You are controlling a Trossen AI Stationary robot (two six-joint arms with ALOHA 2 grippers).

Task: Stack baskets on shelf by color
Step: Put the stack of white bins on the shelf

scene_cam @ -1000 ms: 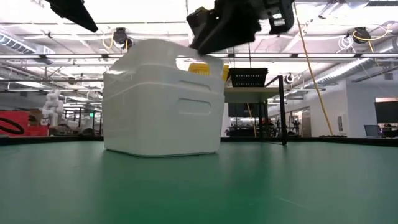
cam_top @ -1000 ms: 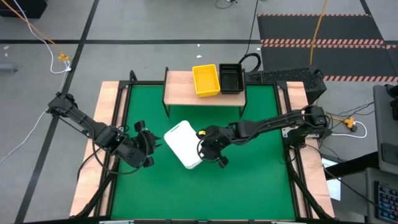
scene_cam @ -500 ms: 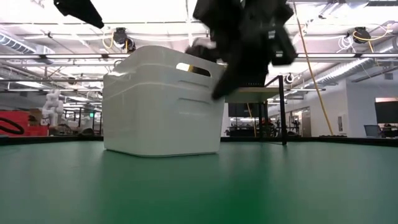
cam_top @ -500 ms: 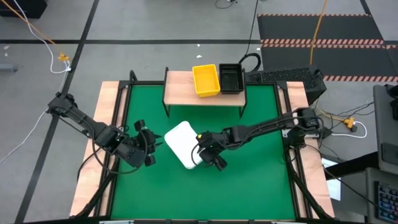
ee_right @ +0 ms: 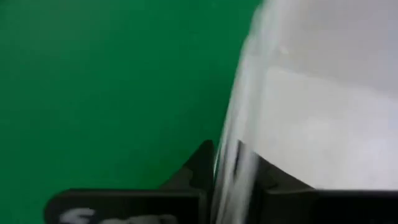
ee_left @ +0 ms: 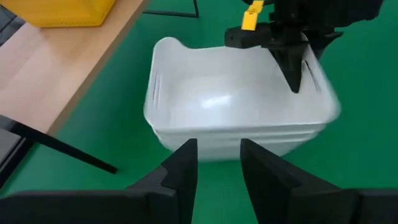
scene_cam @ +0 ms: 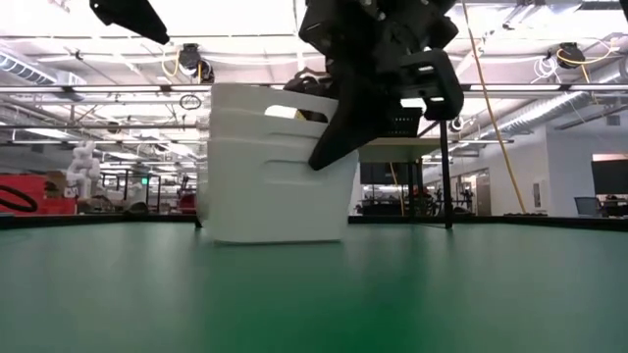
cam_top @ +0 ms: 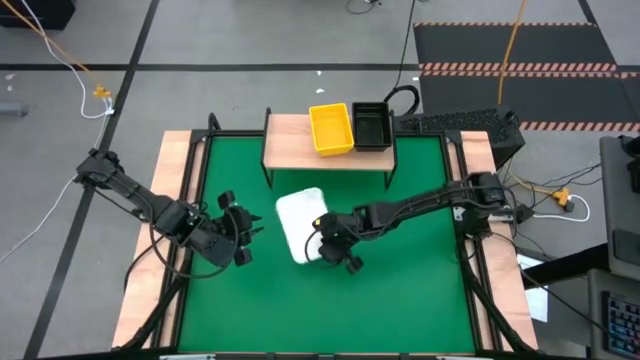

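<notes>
Right claw [cam_top: 322,247] pinches smooth white plastic basket [cam_top: 298,222] rim; rounded corners.

Green mat [cam_top: 400,290] covers the worktop, pale wooden borders [cam_top: 150,240] running down both sides. Out on the grey floor, an orange cable [cam_top: 45,45] snakes toward the corner, and a dark ribbed mat with red-striped edging [cam_top: 520,60] lies beyond the far end. Level across the room: ceiling lights glaring, a white figure [scene_cam: 83,162] standing far off beside something red [scene_cam: 29,191].
</notes>
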